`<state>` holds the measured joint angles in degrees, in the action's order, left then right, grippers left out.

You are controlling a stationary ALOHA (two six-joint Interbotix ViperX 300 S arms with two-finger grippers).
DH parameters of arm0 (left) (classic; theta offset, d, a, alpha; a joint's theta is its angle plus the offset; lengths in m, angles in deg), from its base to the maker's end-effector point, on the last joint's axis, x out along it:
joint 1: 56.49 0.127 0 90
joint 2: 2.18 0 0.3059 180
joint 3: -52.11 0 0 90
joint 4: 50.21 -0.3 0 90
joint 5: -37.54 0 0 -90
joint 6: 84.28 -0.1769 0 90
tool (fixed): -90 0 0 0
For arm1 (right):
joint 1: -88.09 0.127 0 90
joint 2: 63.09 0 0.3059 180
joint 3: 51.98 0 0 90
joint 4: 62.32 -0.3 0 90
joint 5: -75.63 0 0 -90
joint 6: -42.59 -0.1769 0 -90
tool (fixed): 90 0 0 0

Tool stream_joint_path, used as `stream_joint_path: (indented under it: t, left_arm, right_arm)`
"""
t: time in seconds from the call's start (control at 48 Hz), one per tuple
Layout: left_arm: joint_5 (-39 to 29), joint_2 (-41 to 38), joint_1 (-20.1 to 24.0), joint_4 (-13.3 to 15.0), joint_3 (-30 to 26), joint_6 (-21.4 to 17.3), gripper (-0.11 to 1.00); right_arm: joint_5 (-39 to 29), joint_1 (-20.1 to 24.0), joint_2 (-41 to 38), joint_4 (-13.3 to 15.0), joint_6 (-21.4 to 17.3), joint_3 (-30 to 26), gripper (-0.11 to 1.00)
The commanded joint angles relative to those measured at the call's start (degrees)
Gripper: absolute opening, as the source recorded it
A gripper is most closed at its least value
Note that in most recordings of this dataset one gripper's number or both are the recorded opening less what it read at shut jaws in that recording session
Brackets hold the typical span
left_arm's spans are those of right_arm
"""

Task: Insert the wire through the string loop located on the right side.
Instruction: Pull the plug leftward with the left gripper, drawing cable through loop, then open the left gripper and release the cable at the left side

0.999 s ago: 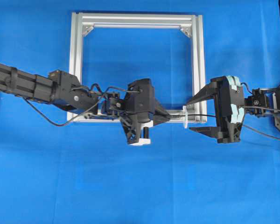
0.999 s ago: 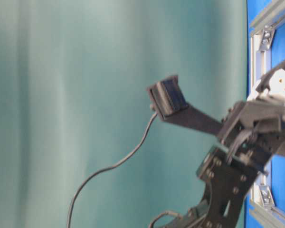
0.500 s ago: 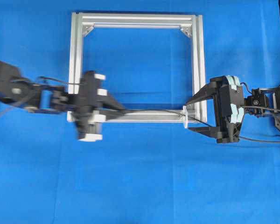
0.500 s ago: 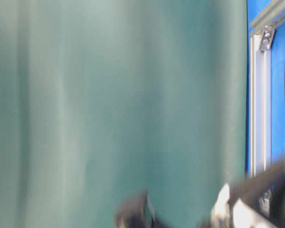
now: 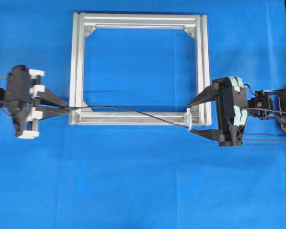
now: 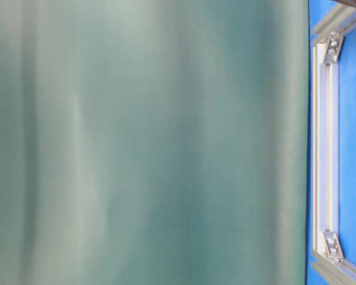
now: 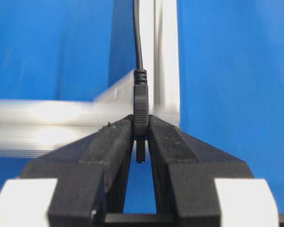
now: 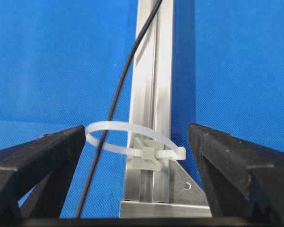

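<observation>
The wire (image 5: 133, 112) is a thin black cable that slants along the near bar of the aluminium frame (image 5: 76, 62). Its plug end (image 7: 140, 101) is pinched in my left gripper (image 5: 66, 108), which is shut on it at the frame's near left corner. The string loop (image 8: 125, 137) is a white translucent tie on the frame's near right corner (image 5: 188, 119). The wire (image 8: 114, 101) passes through it. My right gripper (image 5: 192, 117) is open, with one finger on each side of the loop (image 8: 47, 151) and touching neither loop nor wire.
The square frame lies flat on the blue cloth, with silver corner brackets (image 5: 189, 32) inside its corners. In the table-level view a frame bar (image 6: 325, 148) stands against a green backdrop. Open blue cloth lies in front of the frame (image 5: 143, 181).
My left gripper has swept from beside the loop far to the left, still holding the plug. The wire has been drawn out along the near bar. The right gripper has hardly moved.
</observation>
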<state>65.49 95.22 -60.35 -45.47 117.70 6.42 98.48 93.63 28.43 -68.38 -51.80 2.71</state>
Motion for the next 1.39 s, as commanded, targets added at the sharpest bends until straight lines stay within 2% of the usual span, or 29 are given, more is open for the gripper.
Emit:
stream_joint_path:
  t: [0.0,0.125,0.479,0.645,0.687,0.874,0.937,0.979,1.083,1.228,1.374]
  left_arm:
    - [-1.85,2.55,-0.09,-0.18,1.23,-0.26,0.08]
    - [-4.13,3.69,-0.09,-0.18,1.41,-0.97,0.08]
    - [-8.44,-1.93,0.26,-0.18,-2.20,-2.37,0.08]
    - [-9.67,-2.20,0.26,-0.18,-2.64,-2.29,0.09]
    - [-9.67,-2.11,0.44,-0.09,-2.64,-2.02,0.14]
    - [-9.67,-1.93,0.97,-0.18,-2.46,-1.76,0.71]
    - [-9.67,-1.93,0.97,-0.18,-2.46,-1.76,0.85]
    - [-9.76,-1.85,0.97,-0.18,-2.46,-1.76,0.86]
    - [-9.76,-1.58,0.97,-0.18,-2.37,-1.67,0.77]
    - [-10.02,0.35,0.97,-0.18,-2.37,-1.23,0.78]
    - [-11.43,4.83,0.97,-0.18,-3.43,-1.23,0.78]
  right_arm:
    - [-0.18,0.00,0.35,-0.18,-0.09,-1.32,0.95]
    - [-1.05,-0.09,0.26,-0.18,-0.09,-1.67,0.95]
    - [-1.23,0.00,0.26,-0.53,-0.18,-2.29,0.95]
    - [-1.23,0.00,0.26,-0.53,-0.18,-2.46,0.95]
    - [-1.23,0.00,0.26,-0.53,-0.18,-2.46,0.95]
    - [-1.41,0.00,0.26,-0.53,-0.18,-2.46,0.95]
    - [-1.67,0.00,0.35,-0.53,-0.18,-2.46,0.95]
    - [-1.85,0.00,0.26,-0.53,-0.18,-2.46,0.95]
    - [-2.02,0.00,0.26,-0.53,-0.18,-2.55,0.95]
    - [-2.46,0.00,0.79,-0.53,-0.18,-2.90,0.95]
    - [-6.94,-0.09,3.78,-0.44,0.00,-4.13,0.95]
